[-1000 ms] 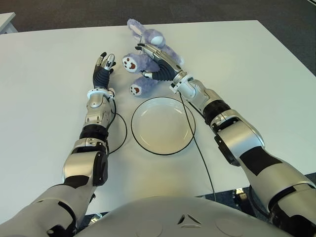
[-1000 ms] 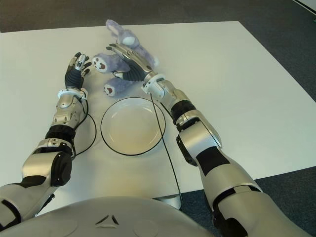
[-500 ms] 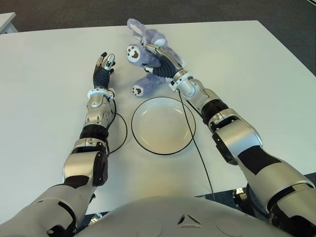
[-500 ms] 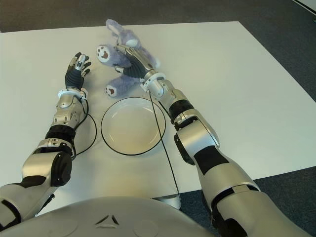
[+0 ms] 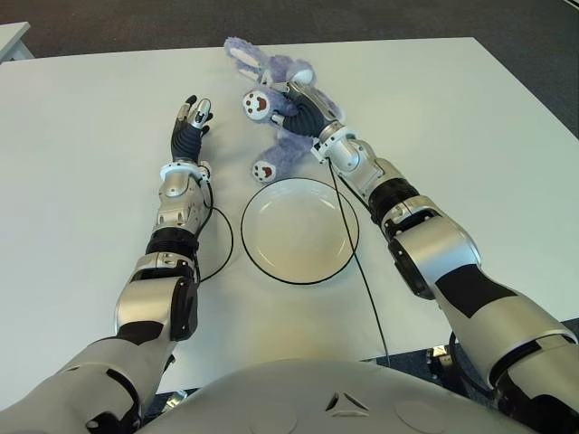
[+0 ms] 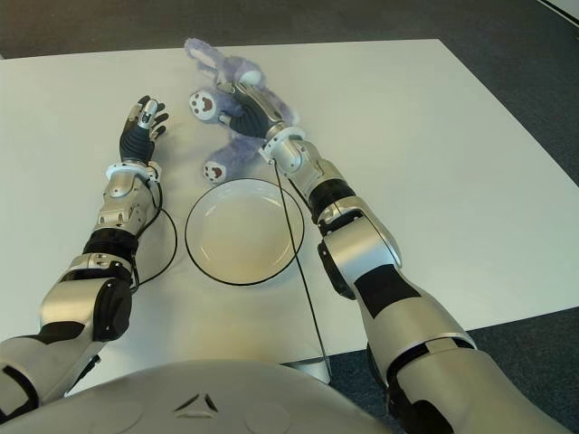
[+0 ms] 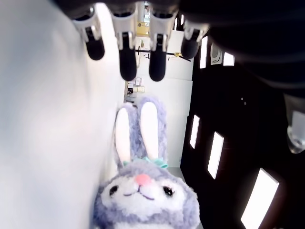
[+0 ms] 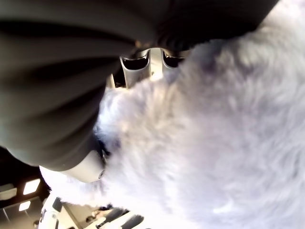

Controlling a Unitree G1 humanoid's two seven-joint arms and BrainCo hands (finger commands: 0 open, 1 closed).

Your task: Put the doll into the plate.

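Doll point(image 5: 280, 117), a purple plush rabbit, lies near the far edge of the white table point(image 5: 470, 117), roughly midway along it, ears pointing toward that edge and one brown-soled foot hanging toward the plate point(image 5: 299, 230). The right hand point(image 5: 303, 108) is closing around one of its legs: in the right wrist view fur fills nearly everything and the fingers point(image 8: 138, 64) sink into it, which suggests a firm grasp around the soft middle, probably chosen because the limbs and ears would flop and slip. One paw sticks up beside the hand while the lower leg droops, so the body seems partly lifted or tipped, though I cannot tell whether it is clear of the table.

The plate is empty and sits nearer the robot, just beyond the drooping foot, so the carry ahead looks short: draw the doll back toward the near edge and lower it inside the dark rim.

The left hand point(image 5: 190, 122) shows to the left of the doll, fingers extended and holding nothing; its wrist view looks past the fingertips point(image 7: 127, 67) at the rabbit's face. It appears kept aside so the right arm has room to work.

A thin black cable point(image 5: 360, 271) runs past the plate's right side toward the near edge and could snag.
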